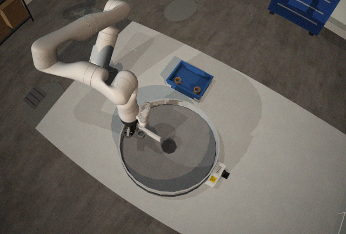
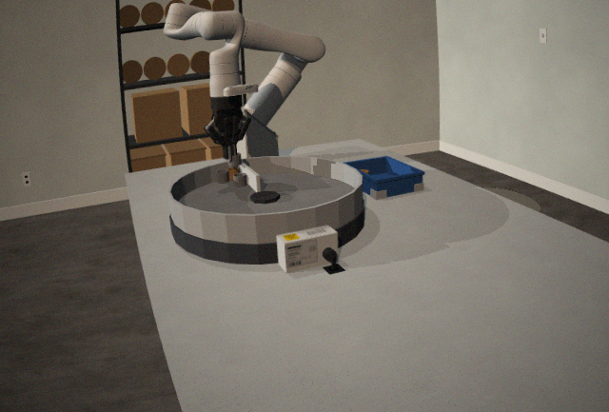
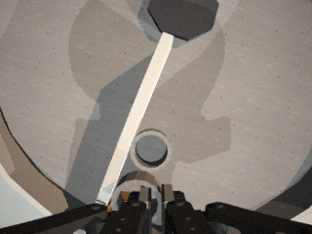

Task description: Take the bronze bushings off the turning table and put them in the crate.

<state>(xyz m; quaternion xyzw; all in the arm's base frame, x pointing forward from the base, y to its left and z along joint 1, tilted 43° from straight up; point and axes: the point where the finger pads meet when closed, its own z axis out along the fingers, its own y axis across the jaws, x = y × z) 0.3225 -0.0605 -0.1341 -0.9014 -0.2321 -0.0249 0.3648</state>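
My gripper (image 2: 229,155) (image 3: 156,198) is shut on the wall of a steel bushing (image 2: 236,160) (image 3: 138,176), raised a little above the turning table (image 1: 167,175) (image 2: 221,225) (image 3: 263,73). A bronze bushing (image 2: 232,174) (image 3: 126,196) stands below it, partly hidden by it in the wrist view. Another steel bushing (image 1: 140,136) (image 2: 239,180) (image 3: 169,147) stands close by, near the white bar. A further steel bushing (image 2: 222,177) stands left of the bronze one in the exterior view. The blue crate (image 1: 190,78) (image 2: 393,184) holds two bronze bushings, one at its left (image 1: 177,82) and one at its front right (image 1: 197,92).
The white bar (image 1: 152,134) (image 2: 251,177) (image 3: 138,114) reaches over the turning table beside the bushings, towards the dark hub (image 1: 168,146) (image 2: 265,197) (image 3: 185,17). A raised rim rings the turning table. A white box (image 1: 215,174) (image 2: 307,248) stands outside the rim. The crate is beyond the rim.
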